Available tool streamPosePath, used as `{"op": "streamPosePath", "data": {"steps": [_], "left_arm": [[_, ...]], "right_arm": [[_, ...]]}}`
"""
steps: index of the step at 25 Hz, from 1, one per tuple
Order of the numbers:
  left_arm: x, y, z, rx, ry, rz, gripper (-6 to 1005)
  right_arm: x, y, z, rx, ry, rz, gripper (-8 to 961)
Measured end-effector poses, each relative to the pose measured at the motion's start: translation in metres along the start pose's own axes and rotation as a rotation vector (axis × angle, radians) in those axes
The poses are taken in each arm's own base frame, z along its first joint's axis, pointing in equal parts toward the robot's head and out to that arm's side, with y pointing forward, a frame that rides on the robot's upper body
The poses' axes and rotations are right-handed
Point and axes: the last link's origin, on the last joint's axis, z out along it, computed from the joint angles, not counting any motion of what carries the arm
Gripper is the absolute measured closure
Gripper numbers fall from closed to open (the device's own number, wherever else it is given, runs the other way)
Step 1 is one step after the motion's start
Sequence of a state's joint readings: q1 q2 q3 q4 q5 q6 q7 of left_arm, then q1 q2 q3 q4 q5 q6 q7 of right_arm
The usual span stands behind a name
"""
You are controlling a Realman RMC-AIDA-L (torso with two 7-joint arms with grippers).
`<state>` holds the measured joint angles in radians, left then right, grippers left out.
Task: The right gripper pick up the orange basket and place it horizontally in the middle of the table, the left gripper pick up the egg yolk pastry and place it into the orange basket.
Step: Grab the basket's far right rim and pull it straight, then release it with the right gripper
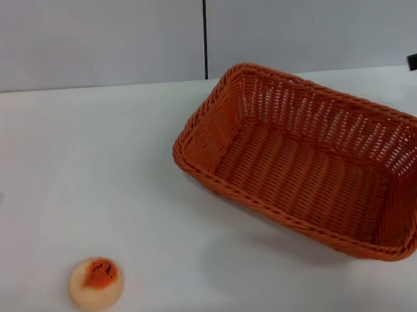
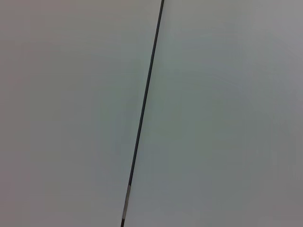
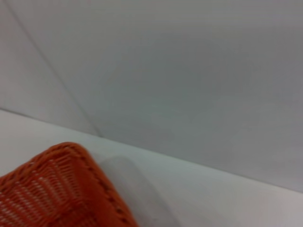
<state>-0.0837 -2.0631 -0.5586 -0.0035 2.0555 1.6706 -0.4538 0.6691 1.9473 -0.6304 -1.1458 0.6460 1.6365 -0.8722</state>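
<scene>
Basket (image 1: 314, 171) sits skewed on table (image 1: 90, 169), pastry (image 1: 95, 283) well apart.

— What carries everything here?

— A plain white table (image 1: 125, 167). Its far edge meets a grey wall.

— And what lies on it?

— Two things. The orange basket (image 1: 306, 158) sits toward the table's right side, askew to the table's edges, one corner reaching close to the far edge. Its mouth faces up, and nothing shows on its woven floor.

— The other?

— The egg yolk pastry (image 1: 95, 283), a small pale dome with an orange-red patch on top, near the table's front edge on the left, well apart from the basket.
</scene>
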Motion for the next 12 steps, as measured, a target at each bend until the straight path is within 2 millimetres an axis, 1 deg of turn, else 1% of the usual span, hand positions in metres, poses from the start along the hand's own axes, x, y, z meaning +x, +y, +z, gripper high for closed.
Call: {"op": "streamPosePath", "data": {"steps": [1, 2, 3, 6, 12], "left_arm": [[0.000, 0.000, 0.000, 0.000, -0.001, 0.000, 191], [-0.001, 0.000, 0.000, 0.002, -0.004, 0.002, 191], [-0.001, 0.000, 0.000, 0.002, -0.004, 0.002, 191], [-0.002, -0.001, 0.000, 0.007, -0.015, 0.001, 192], [-0.003, -0.001, -0.001, 0.011, -0.022, 0.000, 192]], "right_arm": [[0.002, 0.003, 0.009, -0.026, 0.023, -0.004, 139], [0.004, 0.006, 0.015, -0.039, 0.036, -0.009, 139], [0.004, 0.006, 0.015, -0.039, 0.036, -0.009, 139], [0.012, 0.015, 0.034, -0.083, 0.072, -0.033, 144], [0.016, 0.020, 0.046, -0.104, 0.090, -0.052, 159]]}}
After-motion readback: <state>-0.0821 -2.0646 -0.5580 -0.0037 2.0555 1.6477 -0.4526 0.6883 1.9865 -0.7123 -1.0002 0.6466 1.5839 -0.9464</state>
